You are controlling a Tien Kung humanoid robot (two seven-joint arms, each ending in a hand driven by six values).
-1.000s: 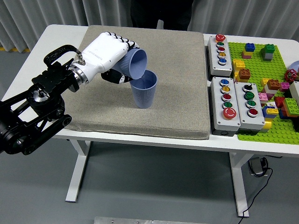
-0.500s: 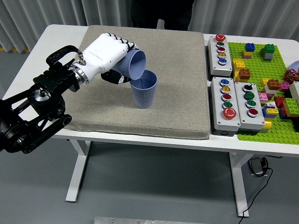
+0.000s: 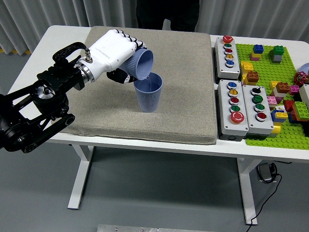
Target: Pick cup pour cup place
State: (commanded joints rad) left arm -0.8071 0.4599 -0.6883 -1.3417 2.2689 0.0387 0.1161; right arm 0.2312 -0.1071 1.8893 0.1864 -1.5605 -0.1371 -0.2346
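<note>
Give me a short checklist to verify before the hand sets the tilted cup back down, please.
1. Grip: left hand shut on tilted cup: ok.
2. Mouth of tilted cup above standing cup: ok.
3. Standing cup upright on the mat: ok.
4. Tilted cup emptied: not yet, a thin stream is still falling.
5. Free mat to the right of the standing cup for placing: ok.
6. Spill on mat: none visible, ok.
</note>
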